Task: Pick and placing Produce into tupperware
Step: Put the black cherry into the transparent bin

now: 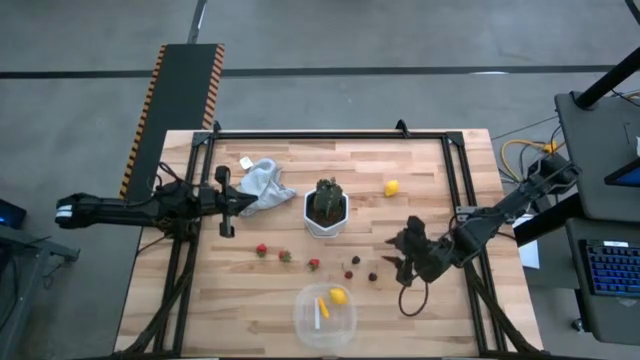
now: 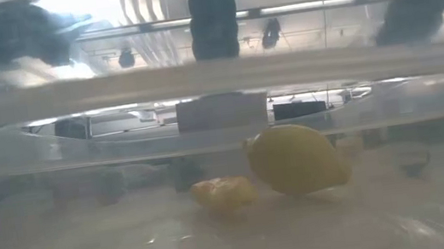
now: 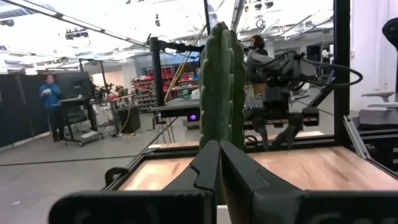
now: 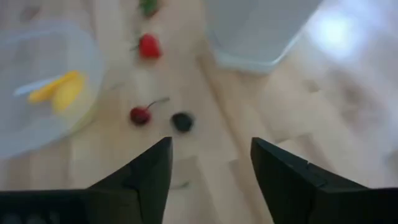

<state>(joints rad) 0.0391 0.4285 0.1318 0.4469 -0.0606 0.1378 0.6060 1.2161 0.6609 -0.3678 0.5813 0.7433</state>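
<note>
Right gripper (image 4: 210, 180), fingers apart and holding nothing, is hovering near dark berries (image 1: 354, 261) w/ a lemon (image 1: 338, 296) lying in tupperware (image 1: 303, 322), while strawberries (image 1: 261, 250), berries & another lemon (image 1: 391, 187) are waiting; left gripper (image 1: 226, 203) is idling shut.

One clear tub (image 1: 325, 317), lower centre of the high view, contains two yellow items: one lemon (image 1: 338, 296) and one thin yellow piece (image 1: 322, 308). One further lemon (image 1: 391, 187) lies upper right of centre. Three red strawberries (image 1: 261, 250) form a row at centre left; three dark berries (image 1: 355, 260) sit right of them. One potted plant (image 1: 325, 207); one crumpled cloth (image 1: 262, 181).
</note>
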